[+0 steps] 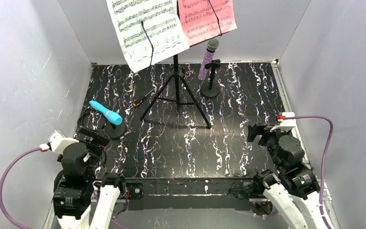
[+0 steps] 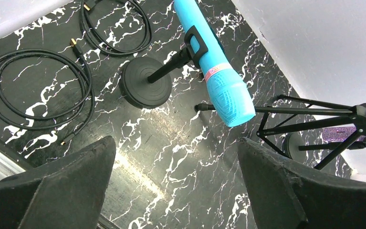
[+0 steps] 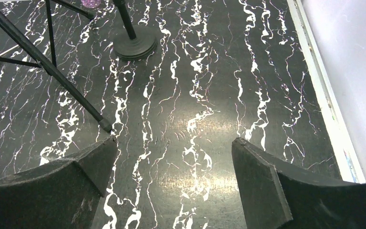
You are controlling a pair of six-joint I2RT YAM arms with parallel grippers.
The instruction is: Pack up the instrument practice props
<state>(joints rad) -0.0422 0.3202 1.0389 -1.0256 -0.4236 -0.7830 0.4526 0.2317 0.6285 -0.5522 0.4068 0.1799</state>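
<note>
Left fingers [image 2: 76,181] and right fingers [image 3: 286,191] are both spread fully apart, holding and touching nothing, each poised above the black marbled desk [image 1: 228,133] at its near edge. The blue microphone [image 2: 214,62] lies tilted in the clip of its round-based holder [image 2: 145,81] at the near left, just beyond the left fingers, with coiled black cables [image 2: 33,90] to its left. The purple glitter microphone [image 1: 208,59], grey head uppermost, sits in a second round-based holder [image 1: 211,88] at the far side, right of the black tripod [image 1: 175,90]. The white music sheet [image 1: 143,28] and the pink music sheet [image 1: 205,16] hang side by side atop the tripod.
</note>
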